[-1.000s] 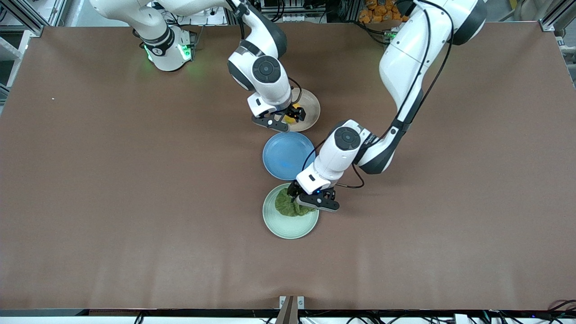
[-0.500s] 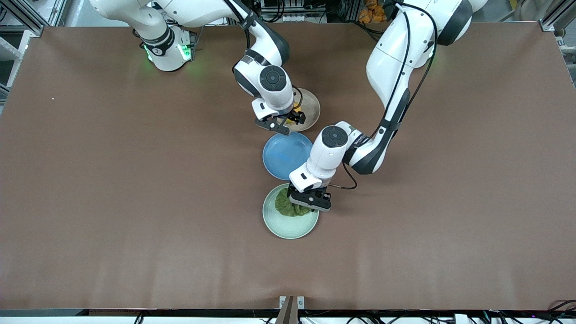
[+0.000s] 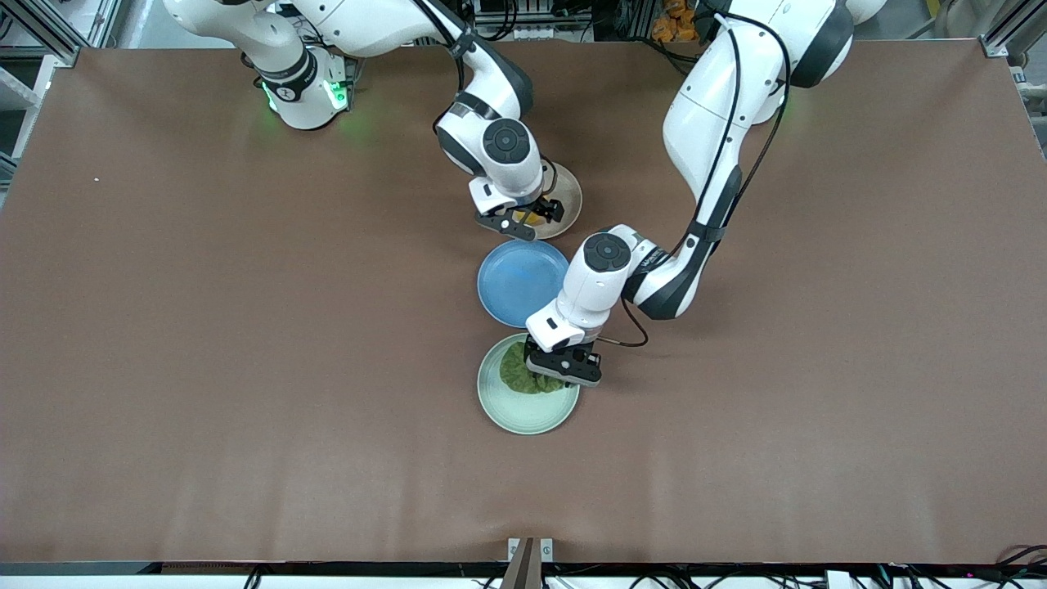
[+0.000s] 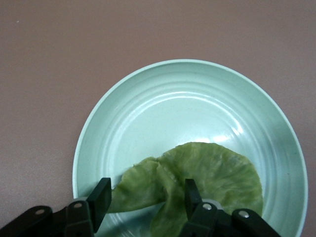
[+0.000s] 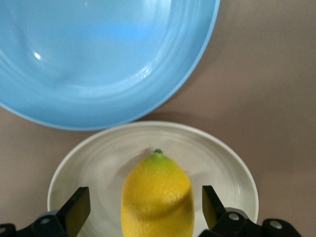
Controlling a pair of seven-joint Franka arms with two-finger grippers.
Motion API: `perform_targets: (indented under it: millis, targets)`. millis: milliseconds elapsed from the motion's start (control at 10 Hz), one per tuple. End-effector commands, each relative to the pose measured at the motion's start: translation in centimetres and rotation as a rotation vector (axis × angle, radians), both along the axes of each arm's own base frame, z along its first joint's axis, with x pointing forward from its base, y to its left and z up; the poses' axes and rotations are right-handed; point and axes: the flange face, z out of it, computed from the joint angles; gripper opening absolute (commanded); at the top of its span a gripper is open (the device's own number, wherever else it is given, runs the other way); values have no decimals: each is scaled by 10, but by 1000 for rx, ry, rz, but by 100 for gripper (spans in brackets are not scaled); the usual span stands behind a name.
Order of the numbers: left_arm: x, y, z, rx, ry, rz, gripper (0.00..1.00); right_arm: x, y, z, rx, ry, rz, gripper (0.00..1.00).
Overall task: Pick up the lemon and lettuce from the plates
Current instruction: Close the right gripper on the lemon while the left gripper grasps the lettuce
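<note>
Yellow lemon [image 5: 157, 195] between open right gripper [image 5: 144, 207], wrinkly green lettuce [image 4: 190, 185] straddled by open left gripper [image 4: 146, 200]

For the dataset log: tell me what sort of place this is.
Most likely a robotics lab bench, not a kitchen: a brown-covered table framed by aluminium rails, cables behind it. The left tool sits open around lettuce; the right tool open around a lemon.

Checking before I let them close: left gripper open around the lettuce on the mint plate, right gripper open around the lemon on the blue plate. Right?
Not quite. The lemon lies on the beige plate, not the blue plate beside it; the right wrist view shows this. The right gripper is open around it, and the left gripper open at the lettuce on the mint plate.
</note>
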Motion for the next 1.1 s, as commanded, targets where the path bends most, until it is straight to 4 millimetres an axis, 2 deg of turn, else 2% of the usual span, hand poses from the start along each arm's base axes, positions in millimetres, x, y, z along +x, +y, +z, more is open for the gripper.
perform_targets:
  millis: [0,300,400,500,700,800,900,1000]
  targets:
    - [3,-5,-2,9,-33,-12,41,-11,10,-3,-2,2,-9,100]
    - [3,-4,-6,8,-26,-5,4,-21,13,-10,-14,8,14,100]
    - [5,-4,0,0,-31,3,0,-20,13,-9,-15,7,14,82]
    - [7,-3,9,-12,-33,15,0,-20,13,-9,-16,5,16,67]
    - [14,0,34,-36,-38,40,0,-19,14,-6,-15,-7,26,44]
    - [17,4,50,-38,-4,70,0,-19,14,-5,-16,-7,27,36]
    - [18,7,73,-16,42,90,0,-11,13,3,-6,-13,18,32]
    - [21,13,94,-23,63,114,0,0,17,22,4,-22,16,27]
